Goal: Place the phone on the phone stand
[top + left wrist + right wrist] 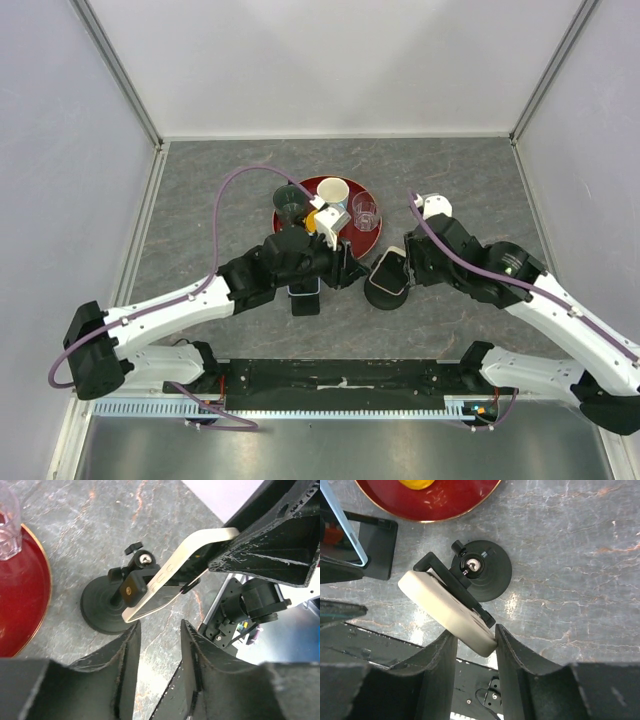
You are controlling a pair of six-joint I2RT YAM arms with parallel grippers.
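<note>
The phone [449, 611], in a cream case, lies tilted in the clamp of the black phone stand [492, 572], which has a round base. My right gripper [475, 632] is shut on the phone's near end, both fingers against the case. In the left wrist view the phone [167, 577] sits in the clamp above the stand's base [100, 612], with the right gripper's fingers on its upper end. My left gripper [160, 626] is open and empty, just short of the phone's lower end. In the top view the stand [386, 285] sits between the left gripper [345, 268] and the right gripper [398, 262].
A red tray [372, 238] behind the stand holds a dark cup [291, 203], a white paper cup [333, 192], a clear glass [365, 212] and a yellow item [311, 223]. A second phone, in a light-blue case, stands on a black stand under the left arm's wrist.
</note>
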